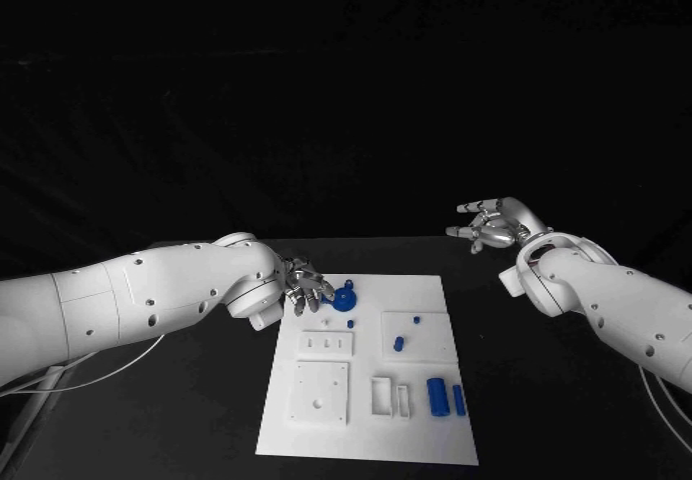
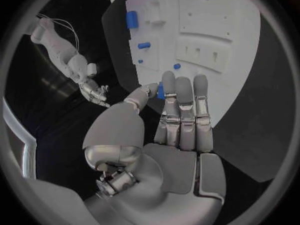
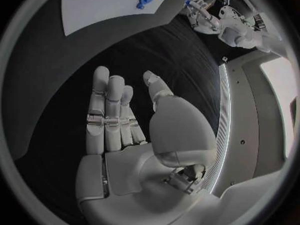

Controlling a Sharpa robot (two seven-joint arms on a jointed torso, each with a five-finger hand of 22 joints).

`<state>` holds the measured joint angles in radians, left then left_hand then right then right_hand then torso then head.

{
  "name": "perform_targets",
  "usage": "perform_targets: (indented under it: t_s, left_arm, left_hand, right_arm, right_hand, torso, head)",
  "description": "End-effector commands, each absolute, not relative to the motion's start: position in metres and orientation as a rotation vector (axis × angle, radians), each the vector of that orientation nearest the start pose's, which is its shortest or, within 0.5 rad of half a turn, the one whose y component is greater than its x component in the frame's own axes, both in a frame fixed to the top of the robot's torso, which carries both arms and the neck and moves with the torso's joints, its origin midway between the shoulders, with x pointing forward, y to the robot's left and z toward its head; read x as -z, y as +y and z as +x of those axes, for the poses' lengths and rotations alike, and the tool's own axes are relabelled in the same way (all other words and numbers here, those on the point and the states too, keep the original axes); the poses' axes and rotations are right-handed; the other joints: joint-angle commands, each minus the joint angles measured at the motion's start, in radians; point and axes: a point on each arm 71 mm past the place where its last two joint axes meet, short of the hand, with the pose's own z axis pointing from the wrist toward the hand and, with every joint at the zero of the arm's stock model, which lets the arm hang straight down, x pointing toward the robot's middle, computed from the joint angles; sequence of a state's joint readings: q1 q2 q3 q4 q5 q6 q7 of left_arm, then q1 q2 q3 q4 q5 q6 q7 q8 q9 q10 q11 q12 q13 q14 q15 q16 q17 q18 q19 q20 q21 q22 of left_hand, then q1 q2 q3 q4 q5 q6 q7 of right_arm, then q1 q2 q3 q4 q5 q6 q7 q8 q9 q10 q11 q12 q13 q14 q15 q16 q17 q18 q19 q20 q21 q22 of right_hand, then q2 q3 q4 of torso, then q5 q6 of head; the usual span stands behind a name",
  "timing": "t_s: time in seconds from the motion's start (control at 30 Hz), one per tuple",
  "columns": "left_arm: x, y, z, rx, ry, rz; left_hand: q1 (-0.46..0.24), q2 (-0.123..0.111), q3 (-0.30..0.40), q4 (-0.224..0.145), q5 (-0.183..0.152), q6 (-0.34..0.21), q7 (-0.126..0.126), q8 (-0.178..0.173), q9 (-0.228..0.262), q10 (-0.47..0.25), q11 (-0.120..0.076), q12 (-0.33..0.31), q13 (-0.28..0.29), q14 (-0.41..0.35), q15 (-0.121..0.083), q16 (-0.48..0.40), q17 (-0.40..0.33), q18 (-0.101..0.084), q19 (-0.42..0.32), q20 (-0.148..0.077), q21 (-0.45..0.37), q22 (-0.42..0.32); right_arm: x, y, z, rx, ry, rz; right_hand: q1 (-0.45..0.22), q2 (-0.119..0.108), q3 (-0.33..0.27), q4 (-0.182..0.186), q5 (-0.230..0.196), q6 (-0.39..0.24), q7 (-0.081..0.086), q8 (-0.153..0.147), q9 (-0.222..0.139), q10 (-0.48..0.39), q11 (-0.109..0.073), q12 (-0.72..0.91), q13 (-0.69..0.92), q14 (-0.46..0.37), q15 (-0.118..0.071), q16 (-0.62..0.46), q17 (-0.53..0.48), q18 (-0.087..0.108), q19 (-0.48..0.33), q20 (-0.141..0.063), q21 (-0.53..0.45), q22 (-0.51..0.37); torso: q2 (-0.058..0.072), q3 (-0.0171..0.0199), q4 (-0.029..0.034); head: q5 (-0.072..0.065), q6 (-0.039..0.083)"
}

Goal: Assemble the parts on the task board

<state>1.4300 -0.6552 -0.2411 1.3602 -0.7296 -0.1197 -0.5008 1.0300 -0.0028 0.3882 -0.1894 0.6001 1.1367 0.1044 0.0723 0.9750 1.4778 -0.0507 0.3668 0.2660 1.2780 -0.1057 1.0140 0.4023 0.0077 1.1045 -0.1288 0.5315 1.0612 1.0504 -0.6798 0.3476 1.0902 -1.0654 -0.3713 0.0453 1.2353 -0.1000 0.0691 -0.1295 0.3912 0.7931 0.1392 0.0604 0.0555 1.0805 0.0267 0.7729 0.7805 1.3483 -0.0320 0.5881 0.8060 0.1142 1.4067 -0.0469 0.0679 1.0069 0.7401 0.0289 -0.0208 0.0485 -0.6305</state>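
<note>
Right, your task board point(image 1: 411, 420) lies flat mid-table, a white plate with raised white blocks and recessed slots. Near its front edge, two blue cylinders point(image 1: 437, 397) stand beside an open white bracket; a smaller blue peg point(image 1: 398, 345) sits in the square block above them. A ring-shaped blue part point(image 1: 346, 298) is at the board's far left corner.

Left hand point(image 1: 303, 285) hovers at that corner, just beside the ring. You get the detail from the left wrist view: thumb and fingers point(image 2: 182, 102) are pinching a small blue piece point(image 2: 160, 91), which the head view hides behind the hand.

Right hand point(image 1: 493, 226) is off the board, well apart, over bare black cloth. Right wrist view shows its fingers point(image 3: 107, 110) straight and spread from the thumb, holding nothing, with the ring far off.
</note>
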Motion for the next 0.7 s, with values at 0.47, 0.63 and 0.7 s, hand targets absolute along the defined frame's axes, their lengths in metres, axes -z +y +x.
perform_targets:
  t_s: [0.47,0.63,0.7]
  left_arm:
    - [0.214,0.169,0.520,0.348,2.173,-0.365]
    - [0.227,0.165,0.518,0.333,2.189,-0.352]
    - [0.231,0.164,0.517,0.327,2.196,-0.350]
  left_hand:
    - [-0.020,-0.005,0.073,-0.082,0.006,0.145,-0.122,0.005,-0.014,0.034,-0.029,0.044,0.023,0.027,-0.010,0.012,0.029,0.007,0.032,-0.005,-0.016,0.031]
    - [-0.018,-0.006,0.071,-0.078,-0.001,0.153,-0.124,0.005,-0.016,0.035,-0.030,0.057,0.027,0.032,-0.013,0.013,0.039,0.005,0.042,-0.008,-0.028,0.044]
    - [-0.018,-0.006,0.071,-0.078,-0.001,0.153,-0.124,0.005,-0.016,0.035,-0.030,0.058,0.027,0.032,-0.013,0.013,0.040,0.005,0.042,-0.008,-0.029,0.045]
  right_arm:
    - [0.159,-0.266,0.583,-1.171,1.274,0.854]
    - [0.158,-0.259,0.585,-1.221,1.261,0.883]
    - [0.157,-0.256,0.586,-1.223,1.261,0.875]
  right_hand:
    - [-0.080,0.059,0.260,-0.126,-0.002,0.054,0.035,-0.005,0.000,-0.040,0.127,-0.706,-0.722,-0.256,0.171,-0.522,-0.744,-0.019,-0.445,0.189,0.000,-0.875]
    - [-0.086,0.074,0.276,-0.123,0.004,0.094,0.033,-0.003,0.001,-0.036,0.128,-0.710,-0.723,-0.266,0.175,-0.524,-0.746,-0.014,-0.451,0.198,0.007,-0.940]
    - [-0.093,0.066,0.295,-0.122,0.007,0.092,0.033,-0.004,0.001,-0.036,0.128,-0.711,-0.722,-0.266,0.176,-0.525,-0.746,-0.015,-0.452,0.197,0.008,-0.940]
  torso:
    - [-0.026,0.0099,0.0025]
    - [-0.025,0.0094,0.0018]
    - [-0.025,0.0092,0.0015]
  head:
    - [0.009,-0.053]
    - [0.012,-0.062]
    - [0.012,-0.063]
